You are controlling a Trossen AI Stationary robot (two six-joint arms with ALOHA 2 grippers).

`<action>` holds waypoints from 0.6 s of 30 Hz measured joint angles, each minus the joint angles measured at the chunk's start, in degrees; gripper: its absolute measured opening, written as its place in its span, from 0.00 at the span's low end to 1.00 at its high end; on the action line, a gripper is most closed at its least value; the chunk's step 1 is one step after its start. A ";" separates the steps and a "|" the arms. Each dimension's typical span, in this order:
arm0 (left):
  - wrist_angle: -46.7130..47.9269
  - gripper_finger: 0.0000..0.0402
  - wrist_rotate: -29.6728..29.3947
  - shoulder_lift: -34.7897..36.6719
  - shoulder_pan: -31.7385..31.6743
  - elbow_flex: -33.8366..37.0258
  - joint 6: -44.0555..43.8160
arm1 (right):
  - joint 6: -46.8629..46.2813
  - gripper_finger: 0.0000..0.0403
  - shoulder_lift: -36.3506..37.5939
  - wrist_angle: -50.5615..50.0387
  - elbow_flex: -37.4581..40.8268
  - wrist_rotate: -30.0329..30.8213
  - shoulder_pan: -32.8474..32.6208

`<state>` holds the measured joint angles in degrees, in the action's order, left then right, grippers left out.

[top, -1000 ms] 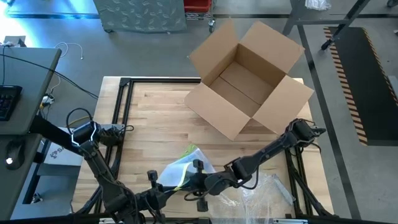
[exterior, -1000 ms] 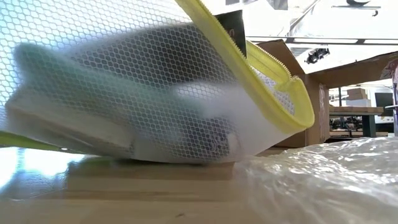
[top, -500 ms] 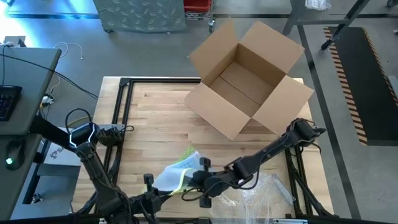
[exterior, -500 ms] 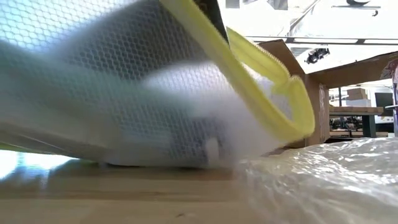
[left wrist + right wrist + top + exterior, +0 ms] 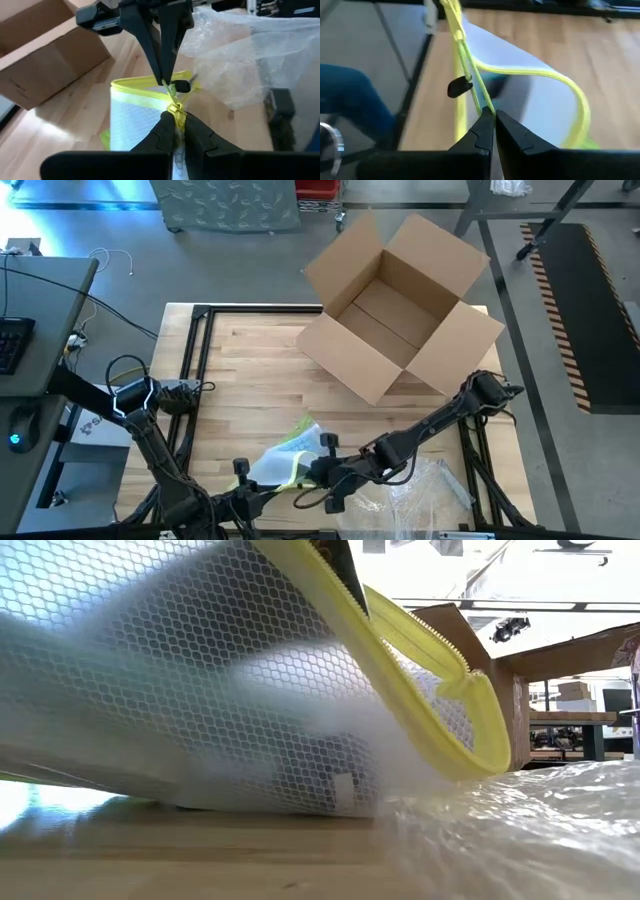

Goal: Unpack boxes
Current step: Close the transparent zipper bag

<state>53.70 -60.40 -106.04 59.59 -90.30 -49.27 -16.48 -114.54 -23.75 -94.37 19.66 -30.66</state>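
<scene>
Since a second ago the mesh pouch (image 5: 280,463) has tipped up — the left gripper clamps the end of its yellow zipper, the right gripper (image 5: 492,116) the cord on the zipper pull, likely pulling it open. Behind, the emptied box (image 5: 398,308) sits on the table's (image 5: 250,380) far side.

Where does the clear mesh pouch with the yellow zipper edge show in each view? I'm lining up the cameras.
High view: clear mesh pouch with the yellow zipper edge, near the table's front edge, between both grippers.
Low view: fills the left and centre.
Left wrist view: centre, beyond the fingers.
Right wrist view: centre.
Shared landmark: the pouch's yellow zipper.
</scene>
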 joint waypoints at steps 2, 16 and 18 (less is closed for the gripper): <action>0.38 0.00 -0.07 0.00 0.09 0.00 -0.31 | -0.93 0.00 0.06 -2.48 -0.07 2.37 -0.74; 15.70 0.00 -2.24 0.34 4.83 -0.11 -18.52 | -17.39 0.00 5.29 -33.92 0.36 14.38 -6.67; 19.05 0.00 -2.88 0.35 5.24 -0.11 -22.74 | -19.11 0.00 6.54 -36.48 0.28 15.17 -7.95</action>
<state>72.75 -63.28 -105.69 64.83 -90.41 -72.02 -35.59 -108.01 -60.23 -94.08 34.83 -38.61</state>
